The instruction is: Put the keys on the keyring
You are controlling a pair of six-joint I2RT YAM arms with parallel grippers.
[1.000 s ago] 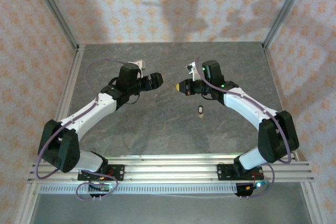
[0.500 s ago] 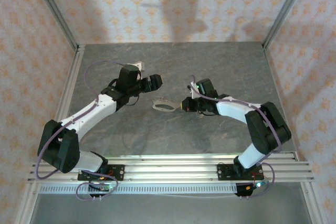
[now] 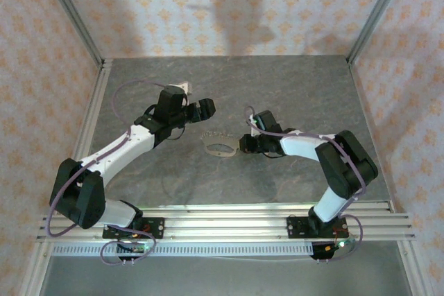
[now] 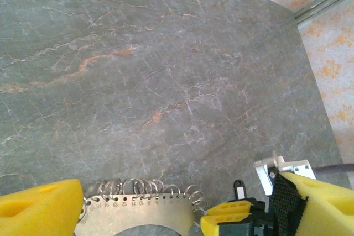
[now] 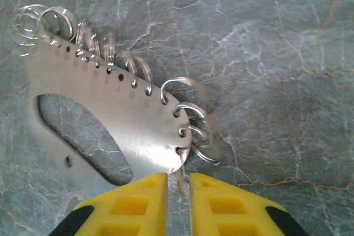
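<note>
The keyring point(image 3: 220, 148) is a flat silvery oval plate with several small wire rings along one edge, and it lies on the grey table. In the right wrist view the keyring point(image 5: 110, 111) sits just ahead of my right gripper point(image 5: 178, 179). The jaws stand slightly apart with a thin wire from the plate's end lying loose between them. My right gripper point(image 3: 243, 145) is low at the plate's right end. A tiny dark-headed key point(image 4: 239, 188) lies just behind its fingers. My left gripper point(image 3: 202, 108) is wide open and empty, up-left of the keyring point(image 4: 138, 216).
A small white camera mount sits on the left arm's wrist. Aluminium posts point(image 3: 69, 12) and patterned walls enclose the table on three sides. Bare marble-grey tabletop point(image 3: 305, 95) stretches to the back right.
My right arm came down and forward, bringing the keyring from the air onto the table. Its jaws have parted a little. The left arm has barely moved.
</note>
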